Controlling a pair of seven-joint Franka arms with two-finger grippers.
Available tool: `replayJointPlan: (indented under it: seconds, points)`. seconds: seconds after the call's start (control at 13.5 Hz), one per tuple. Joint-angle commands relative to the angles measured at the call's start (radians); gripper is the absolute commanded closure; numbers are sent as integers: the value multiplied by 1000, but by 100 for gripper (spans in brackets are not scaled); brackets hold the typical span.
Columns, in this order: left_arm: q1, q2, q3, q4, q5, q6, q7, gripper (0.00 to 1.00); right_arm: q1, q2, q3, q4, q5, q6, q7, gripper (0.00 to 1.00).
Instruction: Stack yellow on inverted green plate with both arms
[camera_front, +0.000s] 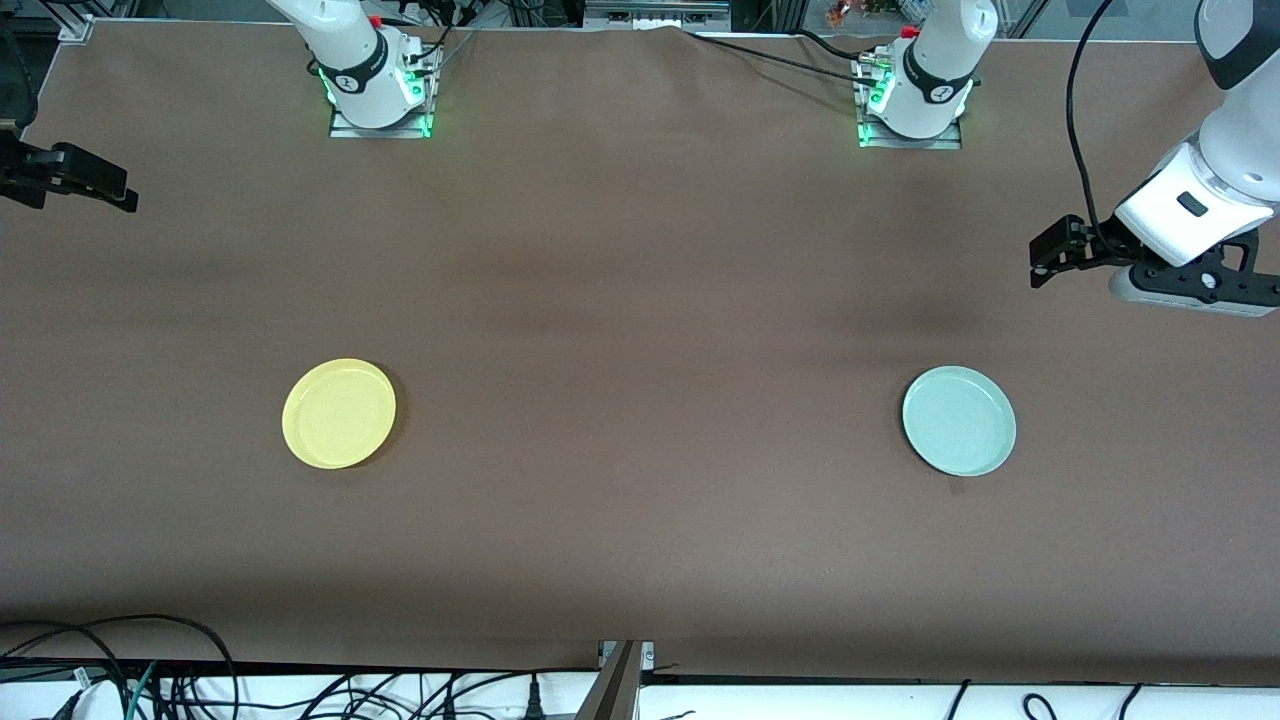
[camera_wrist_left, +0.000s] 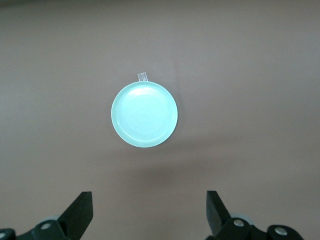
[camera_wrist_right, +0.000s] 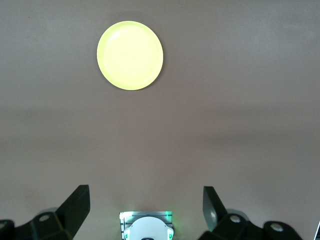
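Observation:
The yellow plate lies rim up on the brown table toward the right arm's end. It also shows in the right wrist view. The pale green plate lies toward the left arm's end. In the left wrist view faint concentric rings show on its upper face. My left gripper hangs in the air over the table's left-arm end, apart from the green plate. It is open and empty. My right gripper hangs over the table's right-arm end, open and empty.
A small clear tab lies on the table touching the green plate's rim, on its side nearer the front camera. The two arm bases stand along the table's robot edge. Cables lie past the table's front edge.

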Motion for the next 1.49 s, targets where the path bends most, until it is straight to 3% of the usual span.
replayJointPlan:
  seconds: [0.0, 0.37, 0.67, 0.97, 1.19, 1.41]
  points:
    - [4, 2, -6, 7, 27, -3, 18, 0, 0, 0, 1, 10, -14, -2, -2, 0]
    - [2, 11, -6, 10, 27, -5, 8, 0, 0, 0, 1, 10, -14, -2, -2, 0]
    - [-7, 74, -6, 77, 13, -25, 6, 0, 0, 0, -1, 10, -14, -2, -2, 0]
    - [30, 128, 5, 84, 11, -22, 47, 0, -1, 0, -2, 10, -13, -2, -4, 0]
    - [73, 201, 5, 82, 18, 23, 51, 0, -3, 0, -2, 10, -10, -2, -2, 0]
    - [91, 301, 5, 78, 30, 150, 63, 0, -3, 1, -4, 10, -8, -2, -4, 0]
